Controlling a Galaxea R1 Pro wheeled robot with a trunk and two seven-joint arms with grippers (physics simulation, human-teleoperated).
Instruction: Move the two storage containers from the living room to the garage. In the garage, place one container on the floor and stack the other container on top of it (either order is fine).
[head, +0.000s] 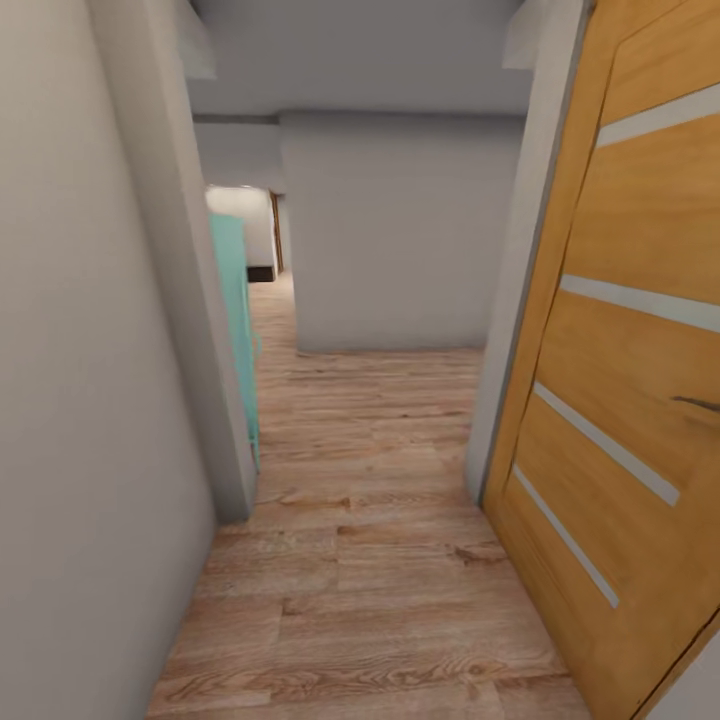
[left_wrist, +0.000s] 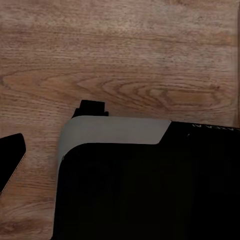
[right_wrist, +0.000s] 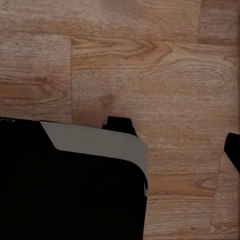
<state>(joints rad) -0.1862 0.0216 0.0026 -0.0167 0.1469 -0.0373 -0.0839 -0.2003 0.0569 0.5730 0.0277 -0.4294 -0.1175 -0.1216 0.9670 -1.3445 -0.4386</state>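
The two storage containers are out of view, and so are the living room and the garage with its floor. I am in a narrow corridor with a light wood-plank floor (head: 370, 560). A black fingertip (left_wrist: 11, 156) of the left gripper shows at the picture's edge, far off centre, over bare planks. A black fingertip (right_wrist: 233, 150) of the right gripper sits the same way at the opposite edge. Nothing is held by either gripper.
An orange wooden door (head: 620, 350) with pale stripes stands open on the right. A grey wall (head: 90, 400) closes the left side, with a teal panel (head: 236, 320) behind its corner. A grey wall (head: 400, 230) blocks straight ahead; the passage continues back left. My black-and-grey base (left_wrist: 140, 185) is below.
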